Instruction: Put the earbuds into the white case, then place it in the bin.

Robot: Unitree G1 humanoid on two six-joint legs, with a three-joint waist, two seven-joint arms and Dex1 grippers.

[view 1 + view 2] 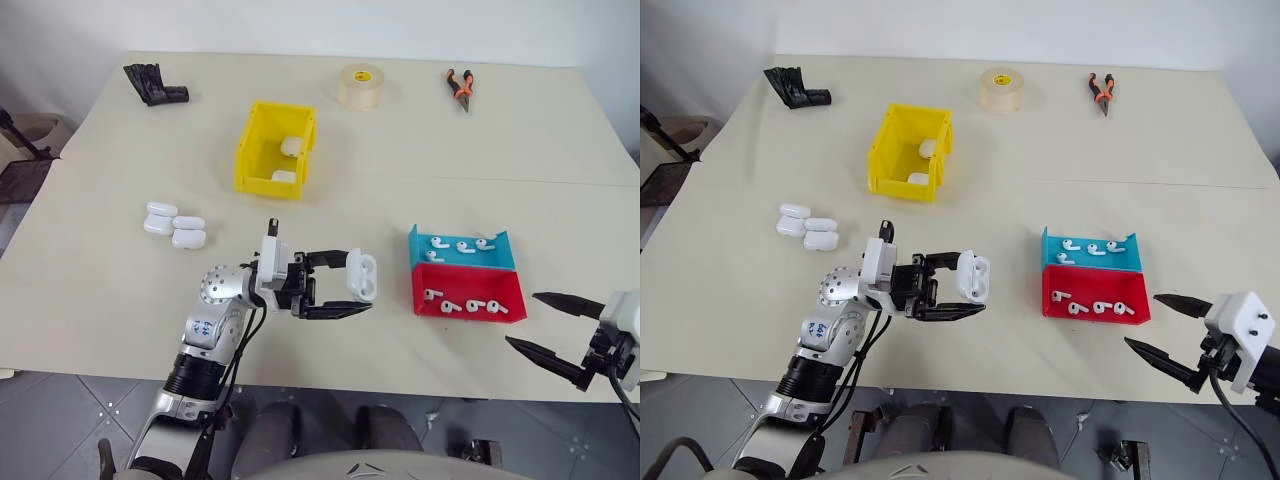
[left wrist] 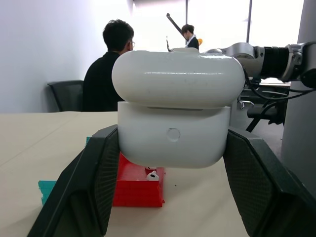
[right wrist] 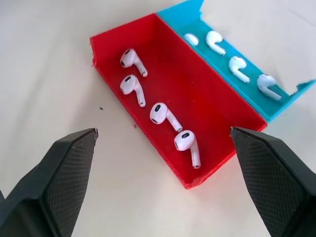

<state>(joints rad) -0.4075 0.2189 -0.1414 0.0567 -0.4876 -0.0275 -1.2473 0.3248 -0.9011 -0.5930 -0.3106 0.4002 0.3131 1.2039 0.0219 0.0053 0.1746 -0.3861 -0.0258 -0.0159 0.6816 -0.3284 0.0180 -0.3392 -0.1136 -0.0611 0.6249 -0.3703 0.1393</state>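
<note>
One white case (image 1: 361, 276) | clamped between left fingers (image 1: 335, 260) | above table (image 1: 100, 280)

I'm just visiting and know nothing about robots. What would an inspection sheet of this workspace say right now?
Surface: beige table, two boards joined.
Job's things: yellow bin holds two cases; spare cases to its left; red and teal tray holds four earbuds in the red half and four in the teal.
Clutter: tape roll, pliers, black object along the far edge.
Claws: left claw shut on a case, lid open; right claw open, empty, near the tray.
Cables: black cables along the left arm.
Surroundings: two people beyond the table.
</note>
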